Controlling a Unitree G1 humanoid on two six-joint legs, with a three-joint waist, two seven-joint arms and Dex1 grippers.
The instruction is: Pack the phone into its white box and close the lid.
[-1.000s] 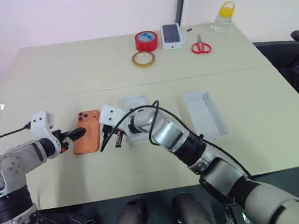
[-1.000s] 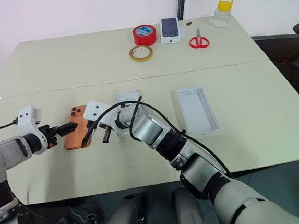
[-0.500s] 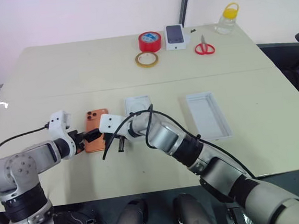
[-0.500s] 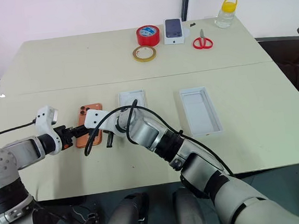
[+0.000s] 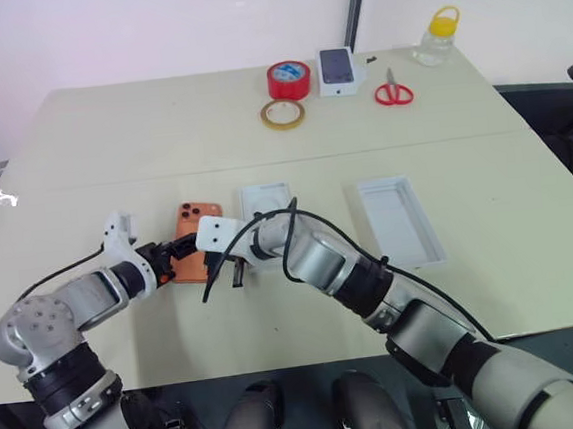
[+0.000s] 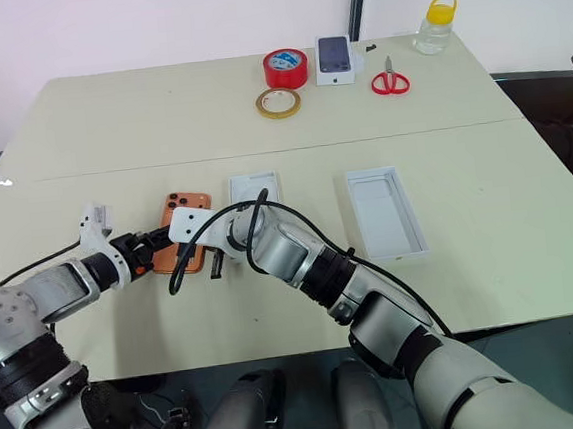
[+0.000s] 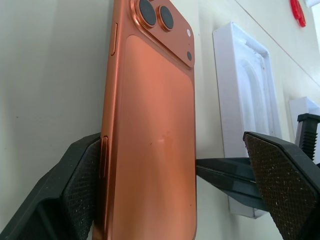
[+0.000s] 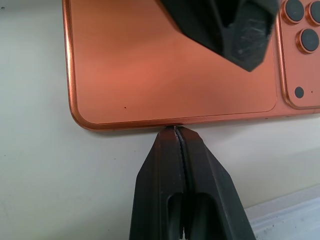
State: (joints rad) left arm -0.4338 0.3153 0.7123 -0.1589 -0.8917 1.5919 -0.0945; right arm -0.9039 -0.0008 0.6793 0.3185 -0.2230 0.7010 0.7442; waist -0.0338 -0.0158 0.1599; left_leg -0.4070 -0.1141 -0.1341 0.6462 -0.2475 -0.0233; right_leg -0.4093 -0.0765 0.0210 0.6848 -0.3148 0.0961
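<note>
Near the table's (image 5: 79,142) seven o'clock edge, pick-up step: phone (image 5: 191,251) lies camera-side up, box (image 5: 266,208) at its three o'clock; left gripper (image 7: 175,185) straddles it spread wide, right gripper (image 8: 180,145) pinched together braces its long edge — next, squeeze and lift.

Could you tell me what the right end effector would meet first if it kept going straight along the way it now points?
Most likely the long edge of the orange phone: the shut right end effector has its tips right at that edge, seemingly touching already.
</note>
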